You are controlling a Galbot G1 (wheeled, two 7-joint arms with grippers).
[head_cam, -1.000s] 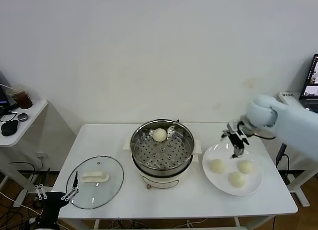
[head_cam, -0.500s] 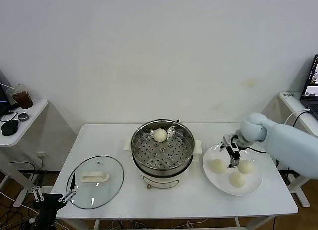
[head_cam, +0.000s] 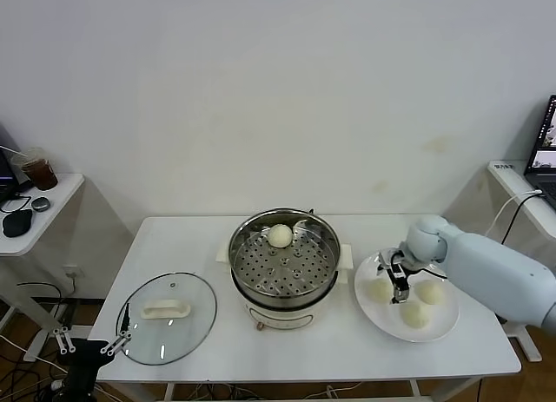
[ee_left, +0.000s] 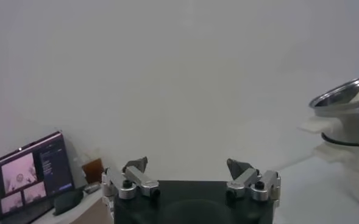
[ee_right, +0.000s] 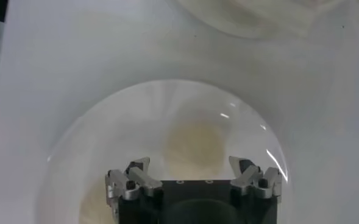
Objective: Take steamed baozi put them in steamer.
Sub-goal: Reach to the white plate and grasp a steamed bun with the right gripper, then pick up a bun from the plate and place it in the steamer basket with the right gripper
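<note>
Head view, nearest edge first: left gripper (head_cam: 94,343) parked low beside the white table (head_cam: 200,237), off its front-left corner, fingers spread wide with nothing between them. Just beyond it, round glass lid (head_cam: 167,316) flat on the tabletop, white handle up. At the middle, stainless steamer (head_cam: 283,265) on its white base, one steamed baozi (head_cam: 279,235) sitting on the perforated tray toward the far rim. To the right, white plate (head_cam: 382,312) carrying three more baozi (head_cam: 413,313). Right gripper (head_cam: 399,288) low over the plate, pointing down among those buns, close beside the left one (head_cam: 379,289). Right wrist view: fingers (ee_right: 136,170) splayed wide, empty, a pale bun (ee_right: 194,141) centred just beyond them on the plate (ee_right: 106,115). Farther left, a side table (head_cam: 52,201) with a cup of dark drink (head_cam: 37,169).
</note>
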